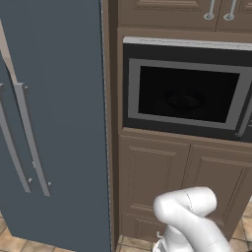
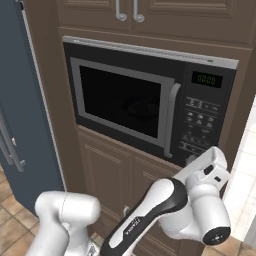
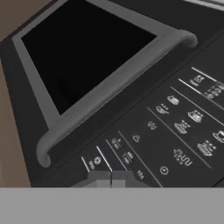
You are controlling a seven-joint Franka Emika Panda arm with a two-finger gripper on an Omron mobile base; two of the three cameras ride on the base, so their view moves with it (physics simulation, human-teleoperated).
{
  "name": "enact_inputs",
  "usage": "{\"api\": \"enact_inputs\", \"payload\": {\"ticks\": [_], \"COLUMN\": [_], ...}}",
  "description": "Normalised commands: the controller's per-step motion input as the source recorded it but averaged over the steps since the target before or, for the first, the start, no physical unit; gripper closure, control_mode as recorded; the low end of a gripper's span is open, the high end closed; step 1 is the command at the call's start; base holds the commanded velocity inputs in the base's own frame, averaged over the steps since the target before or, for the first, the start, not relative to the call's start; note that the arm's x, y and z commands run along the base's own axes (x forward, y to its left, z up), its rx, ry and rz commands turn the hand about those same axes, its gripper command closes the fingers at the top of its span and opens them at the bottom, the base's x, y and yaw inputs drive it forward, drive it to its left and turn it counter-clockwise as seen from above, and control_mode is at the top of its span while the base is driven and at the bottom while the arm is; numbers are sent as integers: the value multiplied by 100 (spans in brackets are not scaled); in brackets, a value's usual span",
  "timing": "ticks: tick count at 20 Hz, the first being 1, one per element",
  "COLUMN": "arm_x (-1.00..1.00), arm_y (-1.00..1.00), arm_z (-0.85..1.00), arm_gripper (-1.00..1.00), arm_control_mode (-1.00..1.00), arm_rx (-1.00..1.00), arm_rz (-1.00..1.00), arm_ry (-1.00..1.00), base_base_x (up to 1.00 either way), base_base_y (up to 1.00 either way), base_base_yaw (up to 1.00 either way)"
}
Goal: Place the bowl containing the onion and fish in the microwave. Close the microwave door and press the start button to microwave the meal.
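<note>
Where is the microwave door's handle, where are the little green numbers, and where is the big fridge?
door handle point(image 2: 171, 120), right base view, middle of the grey bar.
green numbers point(image 2: 207, 79), right base view, middle of the display.
fridge point(image 1: 64, 123), left base view, blue-grey door panel.

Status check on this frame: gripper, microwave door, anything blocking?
Gripper shut, at the control panel. Microwave door closed, handle clear. Nothing in the way.

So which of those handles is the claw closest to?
The grey bar handle on the microwave door. The claw sits at the button panel right beside it; the fridge handles and upper cabinet handles lie farther off.
</note>
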Motion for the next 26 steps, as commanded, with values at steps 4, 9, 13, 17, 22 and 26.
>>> {"api": "enact_inputs", "payload": {"ticks": [4, 9, 13, 17, 22, 26], "arm_x": [35, 26, 21, 30, 33, 27], "arm_y": [-23, -15, -10, -14, -28, -39], "arm_z": [-3, -21, -33, -22, -5, 0], "arm_gripper": [100, 100, 100, 100, 100, 100], "arm_control_mode": [-100, -100, -100, -100, -100, -100], "arm_rx": [0, 0, 0, 0, 0, 0], "arm_rz": [-3, -2, -2, -2, -4, -6], "arm_ry": [0, 0, 0, 0, 0, 0], "base_base_x": [0, 0, 0, 0, 0, 0], "base_base_y": [0, 0, 0, 0, 0, 0], "base_base_yaw": [0, 0, 0, 0, 0, 0]}}
